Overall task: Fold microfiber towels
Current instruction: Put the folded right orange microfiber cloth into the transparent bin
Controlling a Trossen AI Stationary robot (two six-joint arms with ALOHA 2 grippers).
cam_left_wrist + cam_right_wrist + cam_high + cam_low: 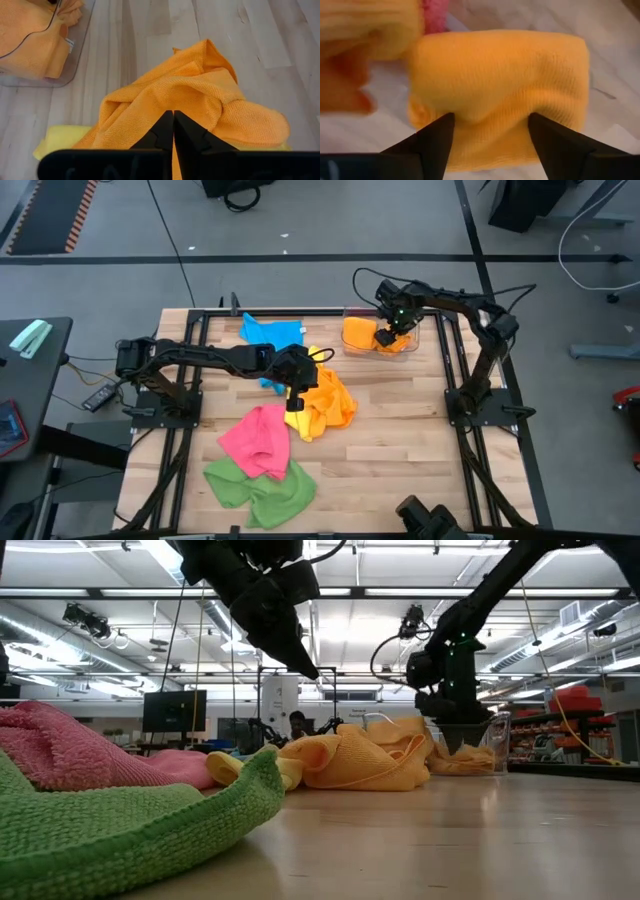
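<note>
The folded orange towel (495, 95) I'm working sits inside the clear plastic bin (415, 340), which I'll use as my landmark; it stands near the far right corner of the surface (400, 440). I read that towel as a finished one being stacked there, since it lies flat and squared with more orange cloth bunched just beside it in the same bin.

My right hand (397, 330) is down in the bin directly over that towel. Its fingers (432, 140) stand wide apart, one to each side of a puckered fold in the cloth, the tips at or just on the fabric. I can't tell from here whether they press into it. I'd judge it either about to pinch or just letting go; nothing is clamped between them.

Toward the middle of the surface from the bin lies a crumpled orange towel (200, 100) on top of a yellow towel (60, 137), unfolded, so I take it as next in line. My left hand (173, 132) hangs just above that heap with its fingers pressed together and nothing caught between them, the tips pointing down at the cloth without touching it in the low view.

Farther from the bin, a blue towel (270, 335) lies at the far edge, and a pink towel (257, 438) and green towel (260, 488) lie rumpled at the near side, waiting.
</note>
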